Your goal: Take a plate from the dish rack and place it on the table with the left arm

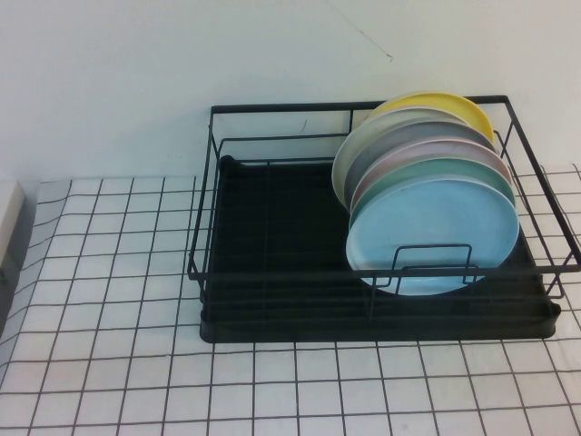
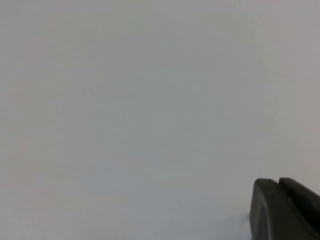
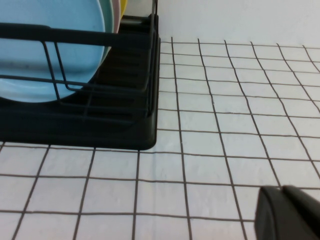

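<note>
The light sky-blue plate (image 1: 434, 234) stands upright at the front of a row of plates in the right half of the black wire dish rack (image 1: 272, 272). It also shows in the right wrist view (image 3: 45, 55), behind the rack's wire loop holder (image 3: 75, 75). Neither arm shows in the high view. My left gripper (image 2: 277, 181) is shut and empty and faces a blank white surface, with no task object in its view. My right gripper (image 3: 281, 189) is shut and empty, low over the table (image 3: 210, 145), beside the rack's corner.
Behind the blue plate stand a mint-green plate (image 1: 427, 173), then pink, grey, white and yellow plates (image 1: 445, 104). The rack's left half holds no plates. The gridded table (image 1: 109, 291) spreads left of and in front of the rack. A pale object (image 1: 7, 227) sits at the far left edge.
</note>
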Controlling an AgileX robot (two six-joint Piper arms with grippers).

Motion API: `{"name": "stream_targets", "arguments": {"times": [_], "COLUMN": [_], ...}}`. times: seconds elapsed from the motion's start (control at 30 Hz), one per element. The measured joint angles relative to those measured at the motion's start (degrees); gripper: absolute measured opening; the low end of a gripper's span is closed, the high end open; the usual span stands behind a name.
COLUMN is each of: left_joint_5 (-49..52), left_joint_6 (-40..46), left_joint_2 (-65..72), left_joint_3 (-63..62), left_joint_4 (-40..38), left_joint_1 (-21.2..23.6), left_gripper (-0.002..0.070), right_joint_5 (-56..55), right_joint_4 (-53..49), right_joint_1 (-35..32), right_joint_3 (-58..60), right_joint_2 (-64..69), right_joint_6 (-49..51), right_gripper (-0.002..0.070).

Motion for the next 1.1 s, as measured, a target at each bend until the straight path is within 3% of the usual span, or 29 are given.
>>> {"name": "stream_targets", "arguments": {"times": [0.2, 0.4, 0.53, 0.8, 0.97, 1.1], "left_joint_5": [23.0, 41.8, 47.5, 52.0, 50.8, 50.5], "left_joint_6": [3.1, 10.5, 25.5, 72.3, 88.0, 91.8], "left_joint_2": [6.0, 23.2, 35.0, 58.8, 71.8, 82.1], "left_joint_3": [-13.6, -30.6, -38.1, -48.6, -54.7, -60.5], "left_joint_4": [-1.0, -1.6, -11.3, -48.1, -58.3, -59.8], "left_joint_1": [0.0, 0.0, 0.0, -5.5, -13.5, -19.4], "left_gripper": [-0.0003, -0.0003, -0.0003, -0.0003, -0.0003, 0.0001], "right_joint_5": [0.0, 0.0, 0.0, 0.0, 0.0, 0.0], "right_joint_4": [0.0, 0.0, 0.0, 0.0, 0.0, 0.0], "right_joint_1": [0.0, 0.0, 0.0, 0.0, 0.0, 0.0], "right_joint_3": [0.0, 0.0, 0.0, 0.0, 0.0, 0.0], "right_joint_2": [0.0, 0.0, 0.0, 0.0, 0.0, 0.0], "right_joint_6": [0.0, 0.0, 0.0, 0.0, 0.0, 0.0], "right_gripper": [-0.0003, -0.0003, -0.0003, -0.0003, -0.0003, -0.0003]}}
